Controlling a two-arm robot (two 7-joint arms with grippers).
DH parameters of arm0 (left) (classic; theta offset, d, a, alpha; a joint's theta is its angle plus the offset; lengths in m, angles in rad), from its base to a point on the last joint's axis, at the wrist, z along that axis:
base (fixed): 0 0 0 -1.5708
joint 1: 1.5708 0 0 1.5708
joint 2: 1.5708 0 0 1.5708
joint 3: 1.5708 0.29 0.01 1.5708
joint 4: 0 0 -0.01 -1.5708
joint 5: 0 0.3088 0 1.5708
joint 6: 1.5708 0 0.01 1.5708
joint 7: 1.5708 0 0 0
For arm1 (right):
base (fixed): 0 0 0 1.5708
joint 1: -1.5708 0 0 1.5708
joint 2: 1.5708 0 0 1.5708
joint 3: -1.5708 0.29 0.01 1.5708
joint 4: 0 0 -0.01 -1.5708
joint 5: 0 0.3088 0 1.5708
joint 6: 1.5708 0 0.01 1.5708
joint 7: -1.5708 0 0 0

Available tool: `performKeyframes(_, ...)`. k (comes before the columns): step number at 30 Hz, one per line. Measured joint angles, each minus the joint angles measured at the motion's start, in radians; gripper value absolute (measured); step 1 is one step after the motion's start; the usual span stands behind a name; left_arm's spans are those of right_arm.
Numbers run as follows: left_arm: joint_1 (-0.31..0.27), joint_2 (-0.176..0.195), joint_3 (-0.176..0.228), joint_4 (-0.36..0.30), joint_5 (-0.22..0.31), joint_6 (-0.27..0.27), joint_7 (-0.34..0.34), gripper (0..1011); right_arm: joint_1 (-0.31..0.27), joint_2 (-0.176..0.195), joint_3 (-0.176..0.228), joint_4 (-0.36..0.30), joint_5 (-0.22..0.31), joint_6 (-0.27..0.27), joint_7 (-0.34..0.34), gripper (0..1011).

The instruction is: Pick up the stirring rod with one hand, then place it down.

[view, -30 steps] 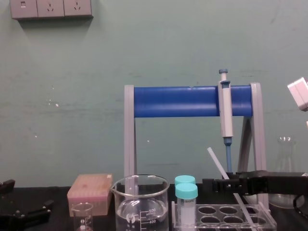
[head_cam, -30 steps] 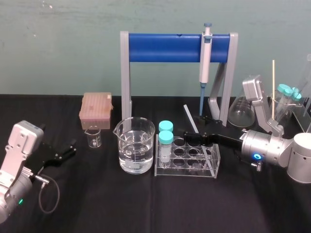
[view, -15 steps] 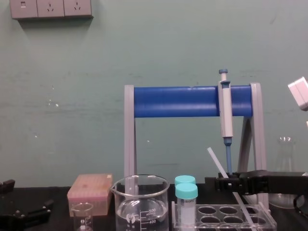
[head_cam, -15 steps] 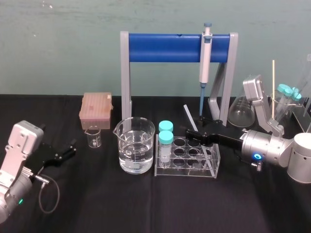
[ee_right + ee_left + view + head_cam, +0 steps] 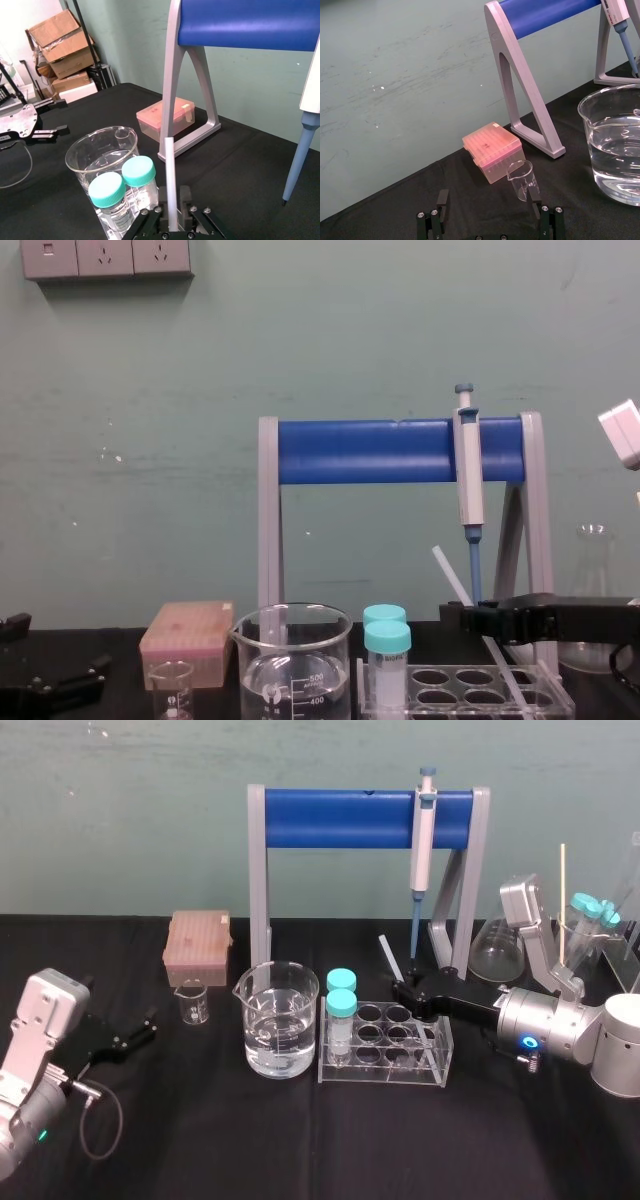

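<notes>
At the far left we see the black two-fingered left gripper [image 5: 128, 1037] resting low over the black-covered table [image 5: 300, 1140], parked. Its fingers [image 5: 441, 199] are spread wide with nothing between them. Next comes a pale pink plastic tip box [image 5: 197, 948], lid shut. Just in front of it stands a small clear glass beaker [image 5: 193, 1003], empty.

To its right is a large clear glass beaker [image 5: 280, 1020], more than half full of clear liquid. Beside that sits a clear acrylic tube rack [image 5: 430, 1072]. Two teal-capped clear vials [image 5: 341, 995] stand in its leftmost wells; we cannot tell what they hold. The other wells are empty.

Behind them rises a blue-barred stand with grey legs [image 5: 340, 817], with a grey-white, blue-tipped pipette [image 5: 424, 835] hanging from its right end.

The long, thin, translucent whitish glass stirring rod [image 5: 388, 958] is tilted over the rack's right half, upper end leaning back and left. The black right gripper [image 5: 408, 992] is closing around its middle, reaching in level from the right. The rod's lower part runs down at the rack's right end; we cannot tell whether it touches anything.

Further right stands an empty clear glass conical flask [image 5: 495, 950].
</notes>
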State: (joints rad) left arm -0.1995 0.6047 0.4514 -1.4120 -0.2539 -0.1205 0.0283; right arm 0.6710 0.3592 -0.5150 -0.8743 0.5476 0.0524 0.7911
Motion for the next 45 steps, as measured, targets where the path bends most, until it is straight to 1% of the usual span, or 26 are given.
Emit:
performKeyframes(1,0.000,0.000,0.000,0.000,0.000,0.000,0.000,1000,0.000,0.000,0.000,0.000,0.000,0.000,0.000,190)
performKeyframes(2,0.000,0.000,0.000,0.000,0.000,0.000,0.000,1000,0.000,0.000,0.000,0.000,0.000,0.000,0.000,137)
performKeyframes(5,0.000,0.000,0.000,0.000,0.000,0.000,0.000,1000,0.000,0.000,0.000,0.000,0.000,0.000,0.000,77)
performKeyframes(19,0.000,0.000,0.000,0.000,0.000,0.000,0.000,1000,-0.001,0.000,0.000,-0.001,0.000,0.000,0.000,72)
performKeyframes(23,0.000,0.000,0.000,0.000,0.000,0.000,0.000,1000,-0.012,0.004,0.013,-0.026,0.004,-0.002,-0.022,72)
performKeyframes(26,0.000,0.000,0.000,0.000,0.000,0.000,0.000,1000,-0.028,0.009,0.034,-0.068,0.025,-0.007,-0.037,72)
performKeyframes(29,0.000,0.000,0.000,0.000,0.000,0.000,0.000,1000,-0.038,0.011,0.047,-0.102,0.045,-0.011,-0.038,72)
performKeyframes(31,0.000,0.000,0.000,0.000,0.000,0.000,0.000,1000,-0.047,0.011,0.059,-0.135,0.064,-0.018,-0.039,72)
performKeyframes(34,0.000,0.000,0.000,0.000,0.000,0.000,0.000,1000,-0.055,0.009,0.077,-0.190,0.098,-0.042,-0.038,72)
performKeyframes(35,0.000,0.000,0.000,0.000,0.000,0.000,0.000,1000,-0.055,0.009,0.077,-0.190,0.098,-0.042,-0.038,72)
performKeyframes(38,0.000,0.000,0.000,0.000,0.000,0.000,0.000,1000,-0.056,0.007,0.087,-0.222,0.113,-0.079,-0.038,72)
performKeyframes(39,0.000,0.000,0.000,0.000,0.000,0.000,0.000,1000,-0.057,0.007,0.091,-0.237,0.114,-0.108,-0.041,72)
performKeyframes(41,0.000,0.000,0.000,0.000,0.000,0.000,0.000,1000,-0.058,0.007,0.097,-0.249,0.111,-0.144,-0.047,72)
performKeyframes(42,0.000,0.000,0.000,0.000,0.000,0.000,0.000,1000,-0.061,0.006,0.101,-0.255,0.101,-0.185,-0.057,72)
performKeyframes(43,0.000,0.000,0.000,0.000,0.000,0.000,0.000,1000,-0.061,0.006,0.101,-0.255,0.101,-0.185,-0.057,72)
performKeyframes(44,0.000,0.000,0.000,0.000,0.000,0.000,0.000,1000,-0.064,0.005,0.108,-0.258,0.085,-0.232,-0.068,72)
performKeyframes(45,0.000,0.000,0.000,0.000,0.000,0.000,0.000,1000,-0.066,0.004,0.111,-0.258,0.077,-0.254,-0.073,72)
